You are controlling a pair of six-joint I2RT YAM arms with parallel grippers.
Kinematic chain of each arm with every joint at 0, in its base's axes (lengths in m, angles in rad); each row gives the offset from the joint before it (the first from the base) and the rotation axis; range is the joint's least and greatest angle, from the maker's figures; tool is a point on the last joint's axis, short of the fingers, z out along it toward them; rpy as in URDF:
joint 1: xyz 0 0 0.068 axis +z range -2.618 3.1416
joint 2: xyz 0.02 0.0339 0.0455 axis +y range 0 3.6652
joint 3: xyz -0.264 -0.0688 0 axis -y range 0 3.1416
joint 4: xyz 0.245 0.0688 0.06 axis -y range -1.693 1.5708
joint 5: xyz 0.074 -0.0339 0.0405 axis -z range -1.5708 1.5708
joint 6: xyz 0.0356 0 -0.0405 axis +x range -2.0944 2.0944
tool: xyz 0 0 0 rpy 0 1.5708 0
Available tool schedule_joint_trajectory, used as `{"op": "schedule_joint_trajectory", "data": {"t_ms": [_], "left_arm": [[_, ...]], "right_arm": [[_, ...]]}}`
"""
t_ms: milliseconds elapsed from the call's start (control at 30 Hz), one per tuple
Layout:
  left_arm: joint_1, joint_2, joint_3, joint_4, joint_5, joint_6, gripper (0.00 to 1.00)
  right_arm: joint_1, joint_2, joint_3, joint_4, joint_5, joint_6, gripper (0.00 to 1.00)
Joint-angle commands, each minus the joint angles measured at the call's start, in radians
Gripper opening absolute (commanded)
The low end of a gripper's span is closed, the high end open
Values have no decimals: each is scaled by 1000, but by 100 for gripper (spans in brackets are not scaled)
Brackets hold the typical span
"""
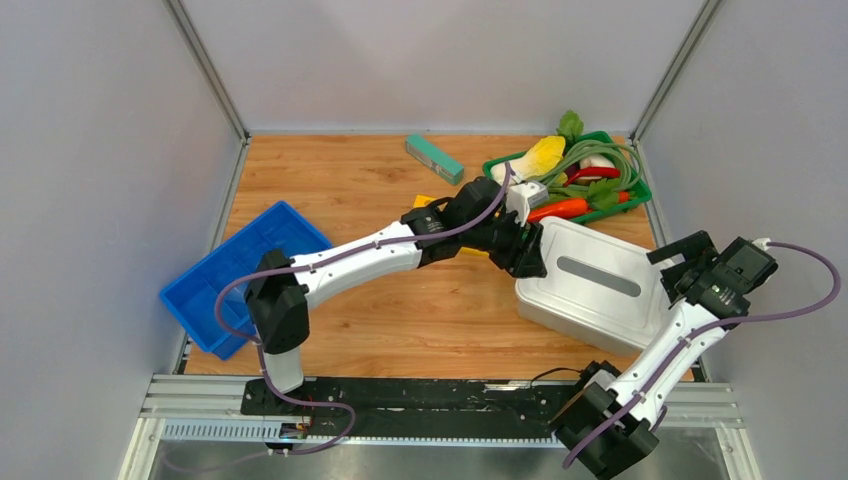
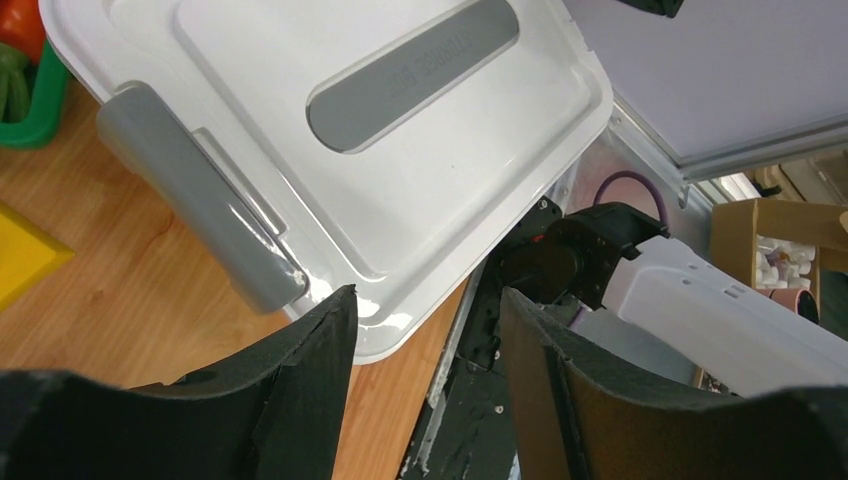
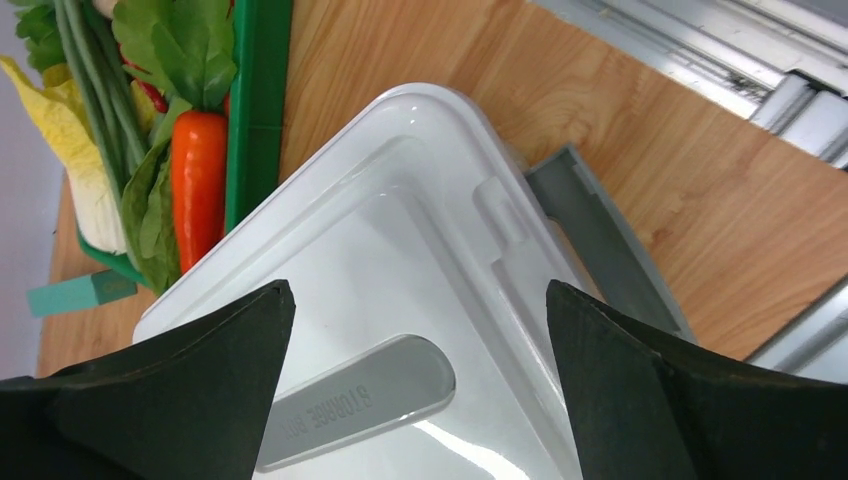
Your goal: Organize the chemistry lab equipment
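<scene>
top view: left pincer (image 1: 520,250) partly open, empty, at the white box (image 1: 590,285) corner; right pincer (image 1: 688,265) fully open, empty.
left wrist: yellow block (image 2: 25,260) lies near box; grey latch (image 2: 190,190) looks clipped.
right wrist: other latch (image 3: 600,235) swung out; lifting now could drag the box.

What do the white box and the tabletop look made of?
White box: probably moulded plastic, smooth and glossy; light glints off its stepped lid. Tabletop: wood or a wood-look laminate, fairly matte; grain lines run across it.
</scene>
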Motion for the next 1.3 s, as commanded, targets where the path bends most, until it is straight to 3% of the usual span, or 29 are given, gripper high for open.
{"op": "schedule_joint_trajectory", "data": {"t_ms": [0,333,933,1267], "left_arm": [[-5,30,-27,60,29,-23,62],[-3,89,-24,75,54,-34,62],[-3,142,-9,60,48,-34,62],[-2,161,-6,46,46,-21,62]], "right_arm": [[-15,19,88,-75,141,-62,100],[-150,59,25,-38,45,-102,100],[-190,96,-76,37,-228,-62,100],[-217,21,-57,7,-371,4,100]]}}
